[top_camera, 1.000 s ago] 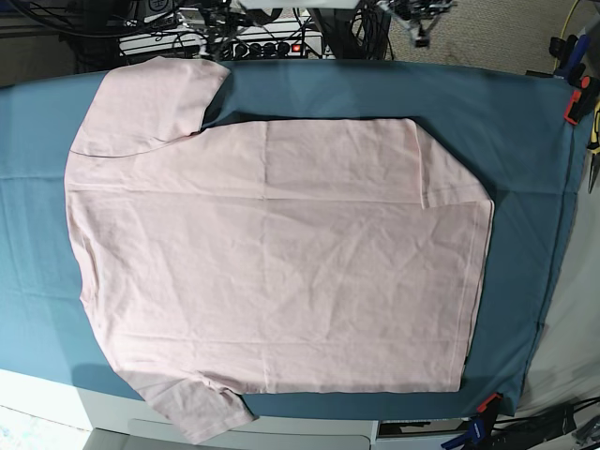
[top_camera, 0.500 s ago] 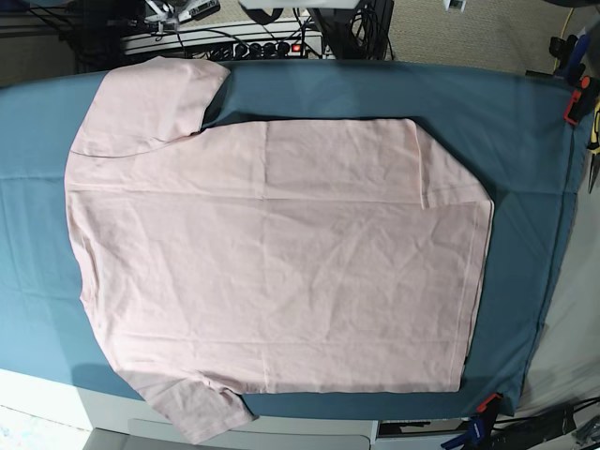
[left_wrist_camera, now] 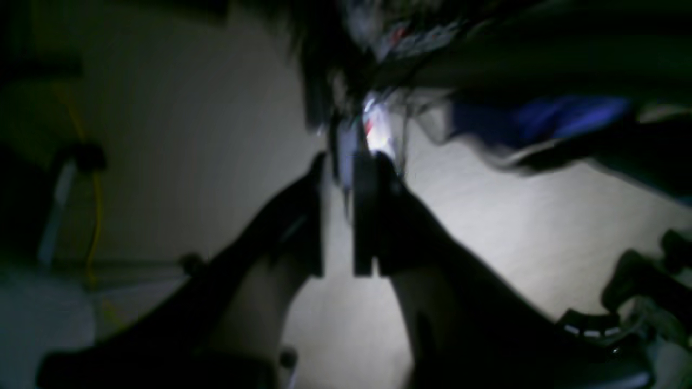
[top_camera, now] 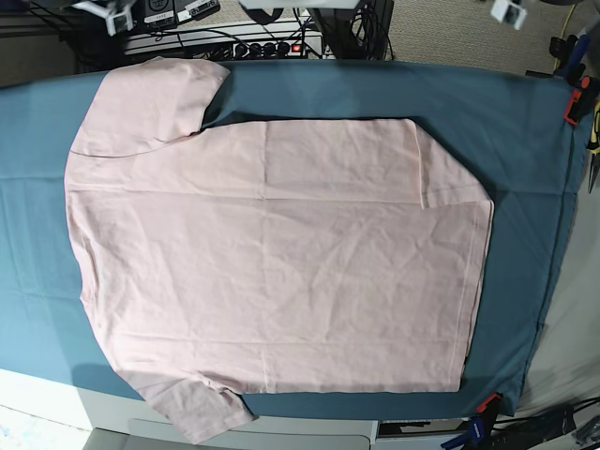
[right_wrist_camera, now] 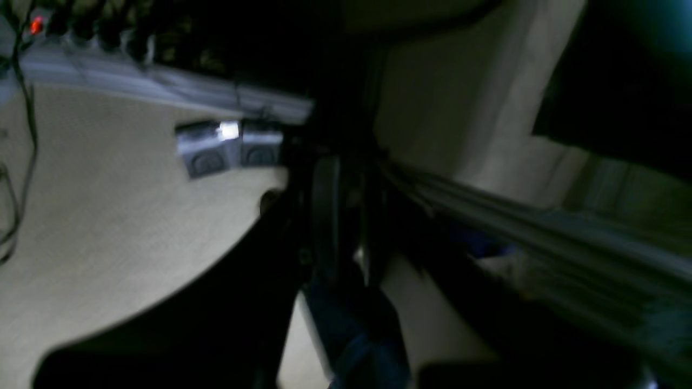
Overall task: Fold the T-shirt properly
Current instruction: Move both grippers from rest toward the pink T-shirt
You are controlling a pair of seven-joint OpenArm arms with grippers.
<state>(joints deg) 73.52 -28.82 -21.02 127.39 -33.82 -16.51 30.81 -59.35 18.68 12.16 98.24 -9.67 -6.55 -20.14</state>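
Left wrist view: the left gripper hangs over pale carpet, its two dark fingers nearly pressed together with only a thin slit between them and nothing held. Blur hides detail beyond the fingertips. A yellow cable runs down the dim side of that picture.

Right wrist view: the right gripper is dark and smeared; its fingers stand close together with a narrow gap, and I cannot tell whether anything sits between them. A power strip with a red light lies on the carpet beyond it.

Base view: neither gripper touches the T-shirt. The T-shirt lies flat, plain pink side up, on the teal cloth that covers the table. One sleeve reaches the far edge of the cloth; the other sleeve hangs over the near edge. The hem runs straight except at its folded-over far corner, with bare cloth beyond it. An orange clamp grips the cloth's far corner past the hem, and another clamp grips the near corner.
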